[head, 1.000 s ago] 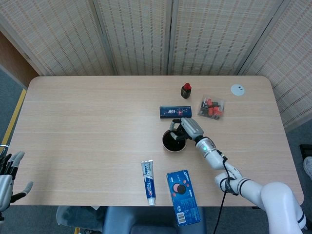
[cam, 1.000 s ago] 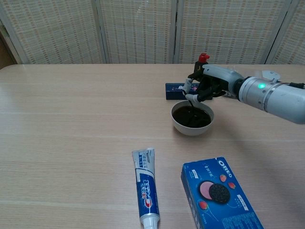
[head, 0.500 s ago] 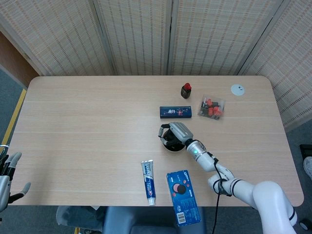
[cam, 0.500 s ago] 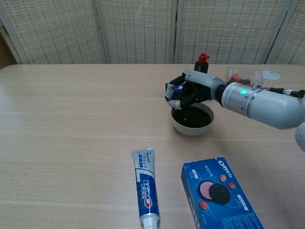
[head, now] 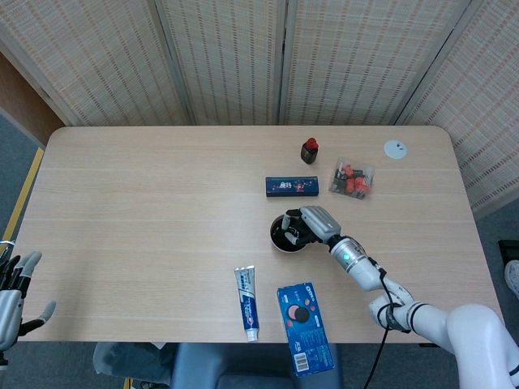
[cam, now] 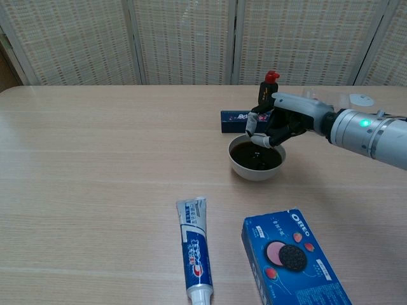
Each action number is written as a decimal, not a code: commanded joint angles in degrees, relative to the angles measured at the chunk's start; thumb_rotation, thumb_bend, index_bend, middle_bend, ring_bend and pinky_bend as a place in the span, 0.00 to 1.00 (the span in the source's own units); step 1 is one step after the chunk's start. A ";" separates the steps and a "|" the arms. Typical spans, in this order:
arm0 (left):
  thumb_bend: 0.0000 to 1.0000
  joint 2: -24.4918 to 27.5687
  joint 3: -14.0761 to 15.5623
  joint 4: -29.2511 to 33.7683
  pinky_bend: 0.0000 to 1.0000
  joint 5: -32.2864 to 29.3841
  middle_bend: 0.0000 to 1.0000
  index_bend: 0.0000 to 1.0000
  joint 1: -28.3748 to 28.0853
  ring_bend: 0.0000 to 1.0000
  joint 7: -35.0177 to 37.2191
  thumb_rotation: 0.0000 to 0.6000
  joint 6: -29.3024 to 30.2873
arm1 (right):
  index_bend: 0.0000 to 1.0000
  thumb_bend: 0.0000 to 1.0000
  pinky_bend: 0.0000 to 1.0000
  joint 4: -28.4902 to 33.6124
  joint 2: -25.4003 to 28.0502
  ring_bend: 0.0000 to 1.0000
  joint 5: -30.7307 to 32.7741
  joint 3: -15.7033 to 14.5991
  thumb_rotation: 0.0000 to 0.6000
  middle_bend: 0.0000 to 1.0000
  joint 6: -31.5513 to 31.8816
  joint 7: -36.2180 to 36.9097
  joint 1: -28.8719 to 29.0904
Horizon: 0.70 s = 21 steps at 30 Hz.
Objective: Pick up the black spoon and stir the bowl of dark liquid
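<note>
A white bowl [cam: 243, 168] of dark liquid [cam: 254, 157] stands right of the table's middle; in the head view the bowl [head: 277, 241] is partly covered by my right hand [head: 310, 224]. That right hand [cam: 278, 123] hovers over the bowl's far rim and grips the black spoon [cam: 262, 141], whose lower end dips into the liquid. Most of the spoon is hidden by the fingers. My left hand [head: 15, 292] hangs off the table's near left corner, fingers spread, holding nothing.
A blue flat box [cam: 234, 120] and a small dark bottle with a red cap [cam: 268, 86] stand just behind the bowl. A toothpaste tube [cam: 194, 251] and a blue Oreo box [cam: 289, 260] lie in front. A snack bag [head: 352, 179] and white disc [head: 395, 148] sit far right.
My right hand with the spoon swung to the bowl's left side, then came back to the right over the far rim. The left hand barely moved.
</note>
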<state>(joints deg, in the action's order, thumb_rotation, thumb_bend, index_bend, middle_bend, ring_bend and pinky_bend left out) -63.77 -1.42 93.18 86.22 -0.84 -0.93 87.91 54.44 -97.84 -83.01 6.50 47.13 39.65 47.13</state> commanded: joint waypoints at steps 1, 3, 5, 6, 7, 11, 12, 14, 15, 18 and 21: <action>0.26 0.00 -0.01 0.10 0.00 0.06 0.00 0.00 -0.03 0.00 -0.12 1.00 0.03 | 0.72 0.53 1.00 -0.86 -0.14 1.00 0.95 0.85 1.00 1.00 -0.37 -0.27 0.02; 0.26 0.09 -0.02 0.23 0.00 0.04 0.00 0.00 0.03 0.00 -0.21 1.00 0.16 | 0.72 0.53 1.00 -1.42 -0.53 1.00 1.46 1.31 1.00 1.00 -0.82 -0.35 0.27; 0.26 0.21 0.01 0.35 0.00 -0.04 0.00 0.00 0.17 0.00 -0.21 1.00 0.32 | 0.72 0.51 1.00 -1.73 -0.88 1.00 1.55 1.36 1.00 1.00 -1.23 -0.86 0.50; 0.26 0.27 0.03 0.38 0.00 -0.06 0.00 0.00 0.23 0.00 -0.23 1.00 0.39 | 0.72 0.48 1.00 -1.73 -0.98 1.00 1.54 1.28 1.00 1.00 -1.45 -1.13 0.57; 0.26 0.31 0.05 0.41 0.00 -0.07 0.00 0.00 0.30 0.00 -0.25 1.00 0.46 | 0.71 0.45 1.00 -1.64 -1.02 1.00 1.53 1.18 1.00 1.00 -1.65 -1.42 0.61; 0.26 0.37 0.15 0.48 0.00 -0.07 0.00 0.00 0.48 0.00 -0.24 1.00 0.64 | 0.46 0.23 1.00 -1.19 -1.10 1.00 1.01 0.51 1.00 1.00 -1.07 -3.43 0.21; 0.26 0.34 0.18 0.47 0.00 -0.03 0.00 0.00 0.49 0.00 -0.25 1.00 0.64 | 0.36 0.17 1.00 -0.69 -0.86 1.00 1.11 0.42 1.00 1.00 -1.04 -3.97 0.01; 0.26 0.28 0.19 0.44 0.00 0.08 0.00 0.00 0.43 0.00 -0.24 1.00 0.59 | 0.25 0.10 1.00 0.42 -0.16 1.00 1.25 0.37 1.00 1.00 -0.86 -4.70 -0.32; 0.26 0.24 0.18 0.42 0.00 0.15 0.00 0.00 0.35 0.00 -0.24 1.00 0.54 | 0.21 0.08 1.00 1.20 0.37 1.00 1.35 0.36 1.00 1.00 -0.59 -5.42 -0.60; 0.26 0.17 0.09 0.45 0.00 0.41 0.00 0.00 0.15 0.00 -0.18 1.00 0.49 | 0.16 0.06 1.00 3.58 1.89 1.00 1.92 0.63 1.00 1.00 0.64 -7.48 -1.58; 0.26 0.17 0.02 0.49 0.00 0.60 0.00 0.00 -0.04 0.00 -0.17 1.00 0.42 | 0.15 0.05 1.00 6.95 4.16 1.00 2.58 1.10 1.00 1.00 2.77 -9.24 -3.08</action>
<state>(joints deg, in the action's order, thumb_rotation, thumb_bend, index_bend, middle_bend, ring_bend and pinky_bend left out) -63.60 -1.40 93.67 86.82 -0.89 -1.10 88.33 59.59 -95.10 -80.96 7.26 48.50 31.63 45.10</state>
